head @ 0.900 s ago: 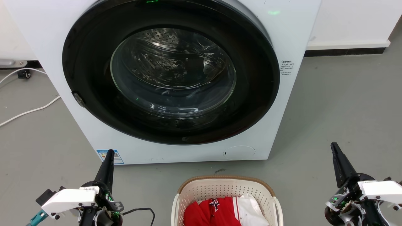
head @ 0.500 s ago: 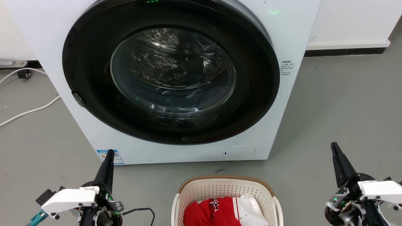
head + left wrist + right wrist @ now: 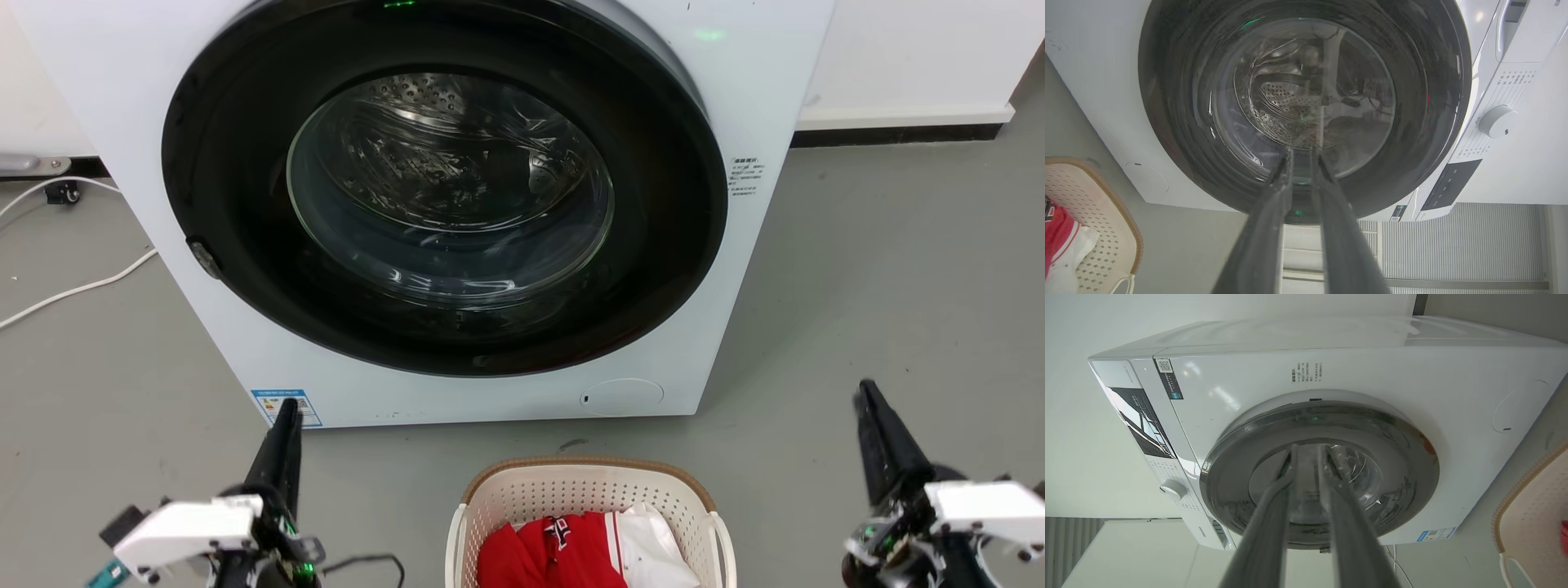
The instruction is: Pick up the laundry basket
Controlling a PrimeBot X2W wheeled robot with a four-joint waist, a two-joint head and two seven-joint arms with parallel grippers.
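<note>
**Both arms lowered slightly, basket still untouched**

Against the earlier head frames, the left gripper (image 3: pixel 287 406) and right gripper (image 3: pixel 864 387) are seen a little lower in view, with their white wrist housings nearer the bottom edge. The washing machine (image 3: pixel 759 98) and floor (image 3: pixel 898 286) are unshifted, so the change is put down to the arms, not the camera. The right arm is slightly blurred, so motion is probably under way.

Grippers: in both wrist views the fingers are set only a narrow slit apart. Nothing is held by either.

The laundry basket (image 3: pixel 588 490) is placed on the floor just in front of the machine, at bottom centre, between the two grippers and apart from both. Red clothing (image 3: pixel 555 551) and white clothing (image 3: pixel 653 543) are lying in it. Its position is unchanged.

Judgement: a descent toward the side handles appears to have been started. Both sets of fingers are pointed at the machine, so a turn inward toward the handles is still needed before a two-sided lift.
</note>
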